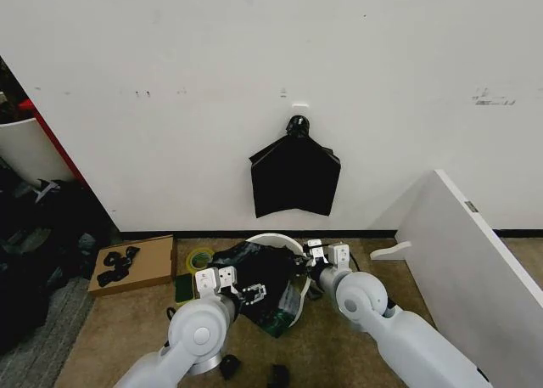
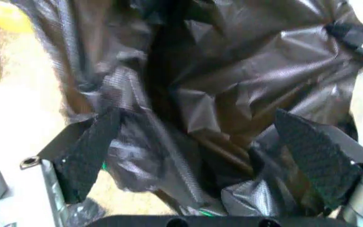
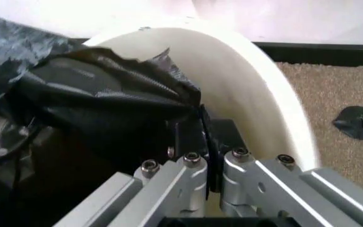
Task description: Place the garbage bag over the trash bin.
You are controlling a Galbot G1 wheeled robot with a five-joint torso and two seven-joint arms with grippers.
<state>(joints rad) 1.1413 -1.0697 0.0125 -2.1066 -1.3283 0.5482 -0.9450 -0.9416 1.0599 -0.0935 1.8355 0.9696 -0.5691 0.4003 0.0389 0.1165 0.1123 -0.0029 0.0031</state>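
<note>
The garbage bag (image 1: 259, 279), glossy black and crinkled, lies loosely over the trash bin (image 1: 277, 238), whose white rim shows behind it. My left gripper (image 1: 248, 293) sits at the bag's near side. In the left wrist view it (image 2: 197, 120) is open, its two black pads spread wide with the garbage bag (image 2: 232, 80) bunched below them. My right gripper (image 1: 310, 266) is at the bin's right rim. In the right wrist view it (image 3: 202, 127) is shut on the edge of the garbage bag (image 3: 106, 94), just inside the trash bin's white wall (image 3: 263, 94).
A flat black bag bundle (image 1: 294, 177) hangs on the wall behind. A cardboard box (image 1: 136, 265) with black scraps and a tape roll (image 1: 201, 257) lie left of the bin. A white panel (image 1: 475, 261) leans at the right. Dark clutter (image 1: 42, 227) fills the far left.
</note>
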